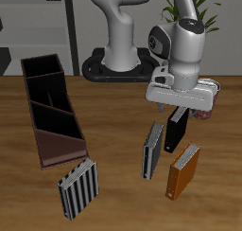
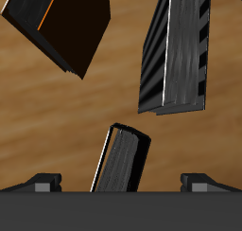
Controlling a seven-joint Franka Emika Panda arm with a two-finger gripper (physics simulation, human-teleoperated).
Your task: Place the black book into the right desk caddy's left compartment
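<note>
Nearest the lower edge of the exterior view, a striped grey-and-black book (image 1: 77, 188) stands upright on the worktop (image 1: 118, 202). Just behind, at lower right, the orange book (image 1: 183, 171) stands beside a second striped book (image 1: 152, 150).

Next back, right of centre, the black book (image 1: 176, 131) stands on edge, directly under the hand (image 1: 180, 110). In the wrist view the black book (image 2: 121, 159) sits between the two fingers (image 2: 43, 182), which are spread wide with nothing held; no contact visible.

Handling, as a judgement: slim rigid hardcover, probably light, smooth covers that may slip. Best taken across its thin dimension near the top edge, fingers on both covers, squarely, since it could tip if nudged.

Farthest, at upper left, the desk caddy (image 1: 38, 135), maroon outside, black inside, well apart from the black book.

Count: four books (one black, one orange, two striped); one caddy, four sections visible; one hand.
</note>
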